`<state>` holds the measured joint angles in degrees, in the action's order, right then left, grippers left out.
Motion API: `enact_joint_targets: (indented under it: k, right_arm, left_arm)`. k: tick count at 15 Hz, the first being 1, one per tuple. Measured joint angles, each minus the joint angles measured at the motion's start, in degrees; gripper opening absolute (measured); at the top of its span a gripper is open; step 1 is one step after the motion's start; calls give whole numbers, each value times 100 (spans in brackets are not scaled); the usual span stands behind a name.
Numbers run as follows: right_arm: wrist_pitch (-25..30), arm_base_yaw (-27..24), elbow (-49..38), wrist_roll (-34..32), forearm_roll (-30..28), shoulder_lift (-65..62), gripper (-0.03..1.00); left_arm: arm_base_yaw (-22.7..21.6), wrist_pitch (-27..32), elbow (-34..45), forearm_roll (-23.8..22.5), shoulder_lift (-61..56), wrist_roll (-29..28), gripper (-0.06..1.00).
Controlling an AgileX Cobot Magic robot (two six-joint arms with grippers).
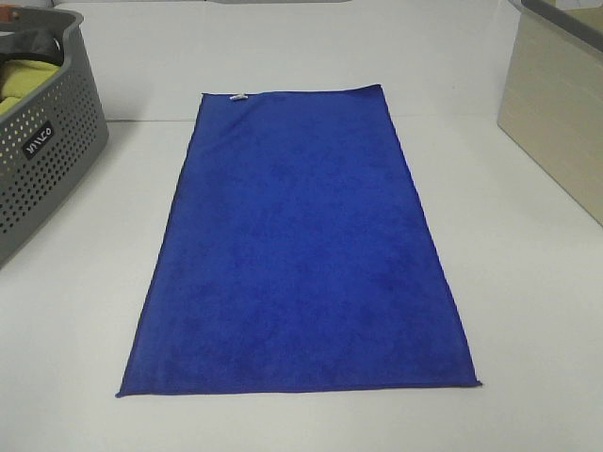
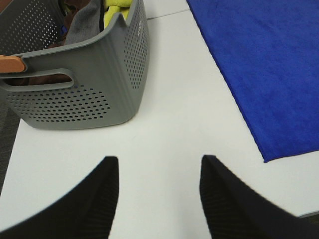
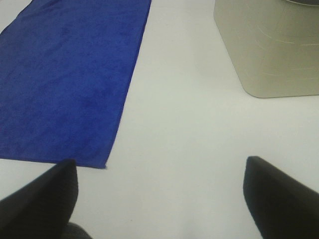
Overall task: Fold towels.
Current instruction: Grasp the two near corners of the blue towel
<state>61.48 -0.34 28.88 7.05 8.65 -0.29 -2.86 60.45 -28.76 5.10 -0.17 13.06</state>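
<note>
Blue towel (image 1: 301, 245) flat, long axis pointing away from us; near corners just inboard of left gripper (image 2: 158, 160) (partly open) and right gripper (image 3: 160, 160) (wide), both empty.

The towel (image 1: 301, 254) is plush blue cloth, matt and napped, on a smooth white table (image 1: 528, 330). Ahead of the left pincer (image 2: 158, 162), the laundry basket (image 2: 99, 94) is grey perforated plastic, matt. Ahead of the right pincer (image 3: 160, 160), the beige bin (image 3: 269, 50) looks smooth and faintly glossy. The fingers (image 2: 224, 199) are black, finely ribbed and matt.
</note>
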Motion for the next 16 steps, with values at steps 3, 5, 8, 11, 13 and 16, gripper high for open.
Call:
enact_joint_targets:
  k: [3,5,8,11,13,16]
  right_arm:
    - [0,0,0,0,0,0,85]
    - [0,0,0,0,0,0,85]
    - [0,0,0,0,0,0,85]
    - [0,0,0,0,0,0,85]
    - [0,0,0,0,0,0,85]
    - [0,0,0,0,0,0,85]
  left_arm:
    - [0,0,0,0,0,0,49]
    - [0,0,0,0,0,0,49]
    - [0,0,0,0,0,0,49]
    - [0,0,0,0,0,0,49]
    - [0,0,0,0,0,0,49]
    - [0,0,0,0,0,0,49]
